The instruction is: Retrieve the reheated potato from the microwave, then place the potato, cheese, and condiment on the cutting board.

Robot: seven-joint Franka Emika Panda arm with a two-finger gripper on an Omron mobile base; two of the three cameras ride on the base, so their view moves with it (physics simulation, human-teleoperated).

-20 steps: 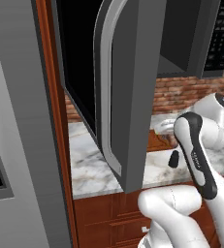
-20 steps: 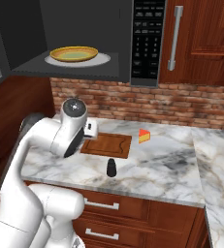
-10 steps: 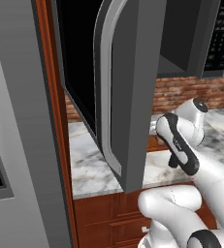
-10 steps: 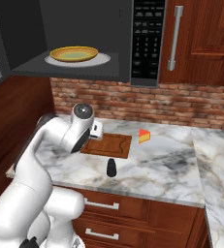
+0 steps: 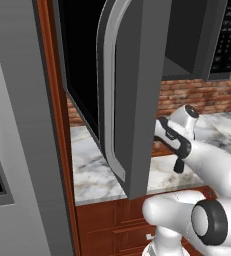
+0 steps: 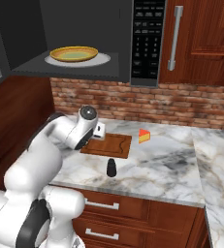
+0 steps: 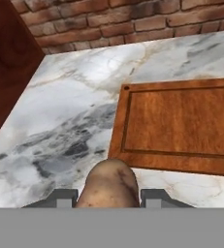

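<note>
A brown potato sits between my fingertips in the hand view, with my gripper shut on it. The gripper hangs over marble counter just off the near left corner of the reddish-brown cutting board. In the right base view my hand hovers at the left end of the cutting board. The cheese wedge lies on the counter right of the board. The black condiment bottle stands in front of the board; it also shows beneath my arm as the condiment. The microwave stands open above.
A yellow plate rests on the glass tray inside the microwave. Its open door with the curved silver handle juts out at the left, close to my arm. A brick wall backs the counter, and a wooden cabinet side bounds the left.
My arm has swung left and away toward the wall, carrying the potato to the left end of the cutting board. Cheese and condiment have stayed put.
</note>
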